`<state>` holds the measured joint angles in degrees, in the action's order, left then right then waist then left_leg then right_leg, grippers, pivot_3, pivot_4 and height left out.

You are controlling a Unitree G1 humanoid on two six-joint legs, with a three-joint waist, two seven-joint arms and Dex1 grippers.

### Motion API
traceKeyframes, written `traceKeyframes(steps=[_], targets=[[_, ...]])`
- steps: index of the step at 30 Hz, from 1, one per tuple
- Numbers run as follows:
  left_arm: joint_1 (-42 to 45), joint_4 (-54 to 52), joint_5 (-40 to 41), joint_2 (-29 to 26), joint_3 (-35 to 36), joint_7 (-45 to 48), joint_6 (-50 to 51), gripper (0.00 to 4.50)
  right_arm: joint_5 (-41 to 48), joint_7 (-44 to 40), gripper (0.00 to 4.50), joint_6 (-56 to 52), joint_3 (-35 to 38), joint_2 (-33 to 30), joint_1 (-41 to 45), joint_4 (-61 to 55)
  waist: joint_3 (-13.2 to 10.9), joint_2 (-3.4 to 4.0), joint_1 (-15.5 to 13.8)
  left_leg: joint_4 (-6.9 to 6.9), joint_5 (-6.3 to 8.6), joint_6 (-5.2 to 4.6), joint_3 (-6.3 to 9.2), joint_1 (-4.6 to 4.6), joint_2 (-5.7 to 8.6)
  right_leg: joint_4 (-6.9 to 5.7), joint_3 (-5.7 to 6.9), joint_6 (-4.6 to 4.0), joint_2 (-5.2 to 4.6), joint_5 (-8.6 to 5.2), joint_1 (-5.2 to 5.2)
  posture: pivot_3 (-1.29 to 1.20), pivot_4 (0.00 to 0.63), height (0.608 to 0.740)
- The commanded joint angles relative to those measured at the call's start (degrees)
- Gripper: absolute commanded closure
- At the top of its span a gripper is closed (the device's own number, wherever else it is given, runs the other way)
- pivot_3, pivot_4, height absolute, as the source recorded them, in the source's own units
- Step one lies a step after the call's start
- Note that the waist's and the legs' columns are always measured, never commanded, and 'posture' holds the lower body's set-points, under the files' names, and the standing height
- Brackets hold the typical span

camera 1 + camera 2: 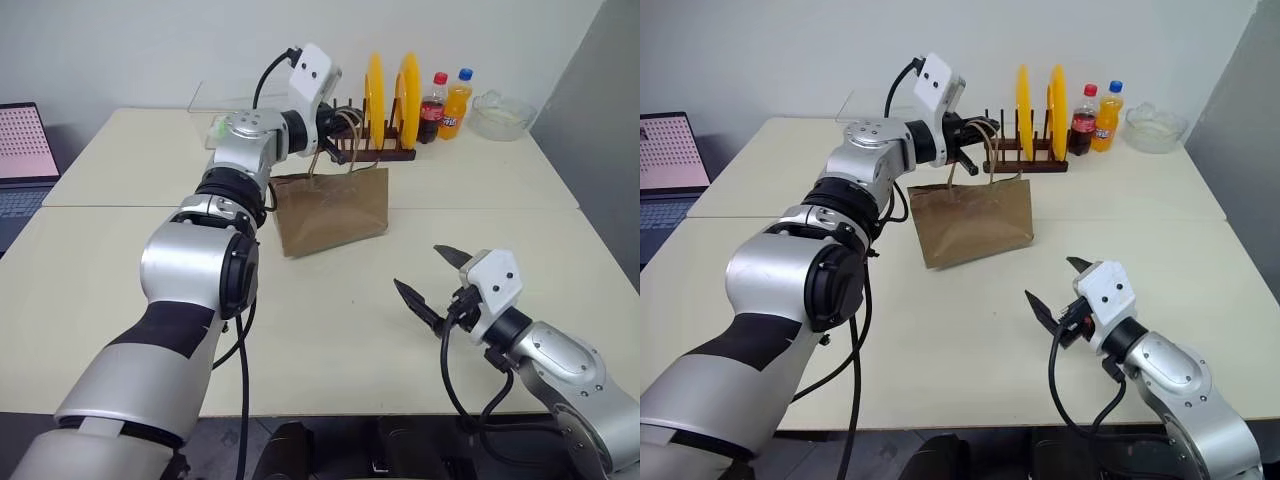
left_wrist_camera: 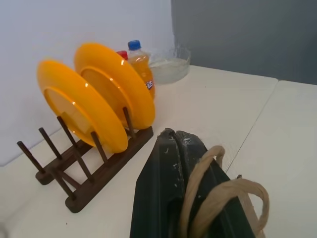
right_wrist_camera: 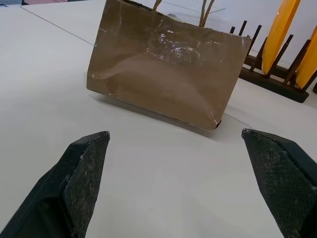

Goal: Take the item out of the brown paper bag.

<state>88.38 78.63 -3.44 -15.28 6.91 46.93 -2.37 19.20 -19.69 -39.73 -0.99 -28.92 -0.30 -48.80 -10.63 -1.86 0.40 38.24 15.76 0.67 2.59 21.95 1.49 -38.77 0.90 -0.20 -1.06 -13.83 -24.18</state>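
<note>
Above the brown paper bag point(image 1: 975, 220), the left gripper point(image 1: 977, 148) pinches its handles point(image 2: 218, 198) tight; the right gripper point(image 1: 1060, 290) waits spread nearby. With the item hidden inside, a further lift could tip the bag.

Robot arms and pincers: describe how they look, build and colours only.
Both arms have rounded silver shells with black joint rings and bands. A loose black cable runs along each. Each wrist carries a white angular camera housing. The left pincer and right pincer have two black, tapered fingers with finely textured inner pads.
</note>
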Motion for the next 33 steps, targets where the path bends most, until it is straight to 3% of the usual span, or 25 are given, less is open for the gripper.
traceKeyframes(steps=[1, 33], targets=[[0.9, -1.3, -0.9, -1.2, -0.1, -1.8, -2.3, 4.47, 0.2, 0.2, 0.0, 0.2, 0.1, 0.2, 1.2, -2.7, 0.0, 0.0, 0.0, 0.0, 0.0, 0.0, 0.0, 0.0, 0.0, 0.0, 0.0, 0.0, 0.0, 0.0, 0.0, 0.0, 0.15, 0.74], [4.7, -1.2, -4.5, -1.5, -0.5, -4.6, -6.6, 4.47, 0.5, -0.3, 0.0, -0.5, -0.3, 0.3, 2.3, -2.5, 0.0, 0.0, 0.0, 0.02, 0.0, 0.0, -0.02, 0.0, 0.0, -0.02, 0.0, 0.0, 0.0, 0.0, 0.0, 0.0, 0.15, 0.74]])
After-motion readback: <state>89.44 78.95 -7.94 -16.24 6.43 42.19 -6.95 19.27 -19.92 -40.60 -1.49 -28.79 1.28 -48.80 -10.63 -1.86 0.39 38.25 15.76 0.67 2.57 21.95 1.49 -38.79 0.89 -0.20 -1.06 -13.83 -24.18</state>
